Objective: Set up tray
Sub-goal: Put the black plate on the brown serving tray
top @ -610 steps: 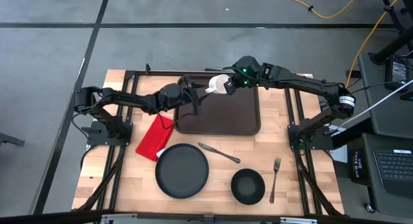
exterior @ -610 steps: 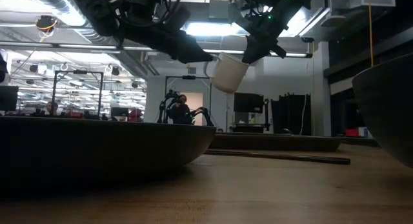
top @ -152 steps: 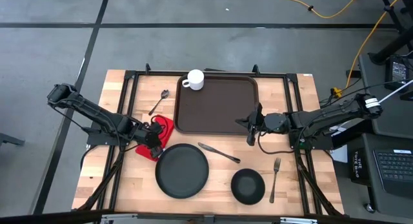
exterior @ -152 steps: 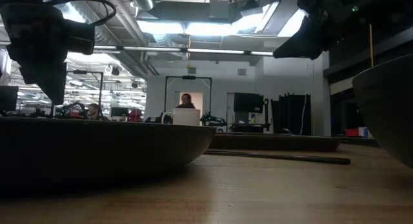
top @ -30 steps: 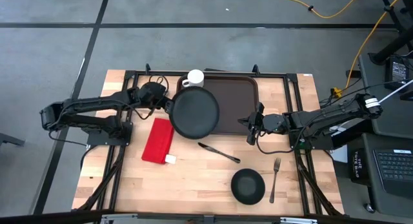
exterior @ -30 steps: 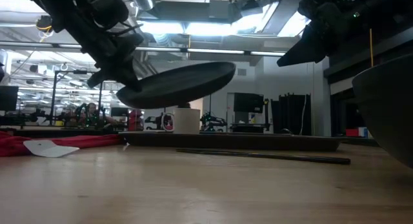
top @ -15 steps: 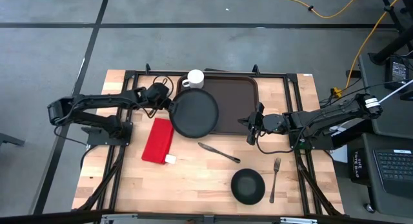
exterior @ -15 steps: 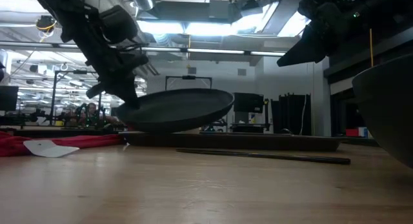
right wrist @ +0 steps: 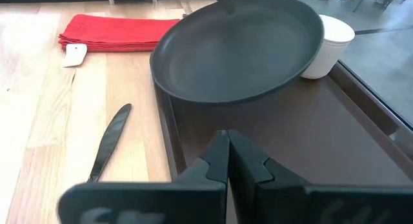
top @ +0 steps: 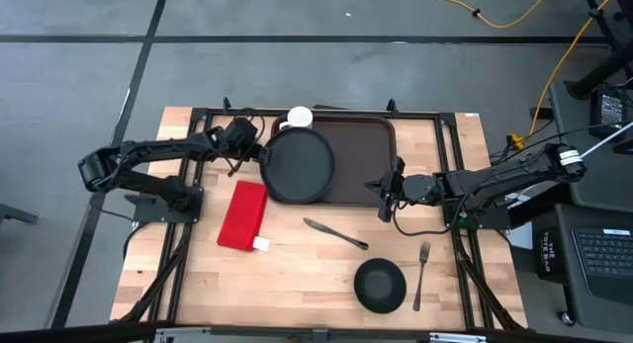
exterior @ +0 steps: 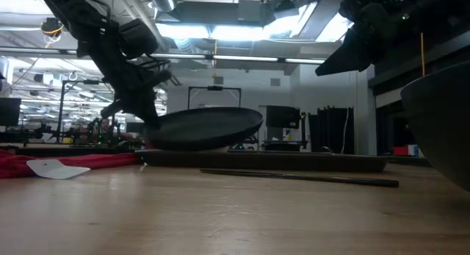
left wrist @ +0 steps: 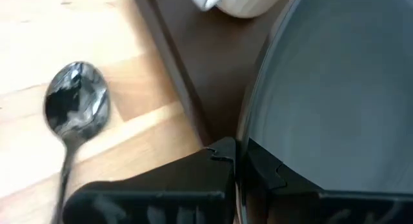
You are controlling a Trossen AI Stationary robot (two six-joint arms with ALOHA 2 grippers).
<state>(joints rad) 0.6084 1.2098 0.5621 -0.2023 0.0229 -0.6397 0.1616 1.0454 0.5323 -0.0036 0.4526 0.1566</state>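
Matt brown plastic tray (top: 368,160), pale wood table (top: 297,274), shiny metal spoon (left wrist: 74,111)

Two slim matte-black jointed arms (top: 158,150) trailing thin black cables, with flat, dark, squared-off jaws.

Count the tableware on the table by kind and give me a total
Tray: 1
Plate: 1
Mug: 1
Bowl: 1
Napkin: 1
Knife: 1
Fork: 1
Spoon: 1
Total: 8
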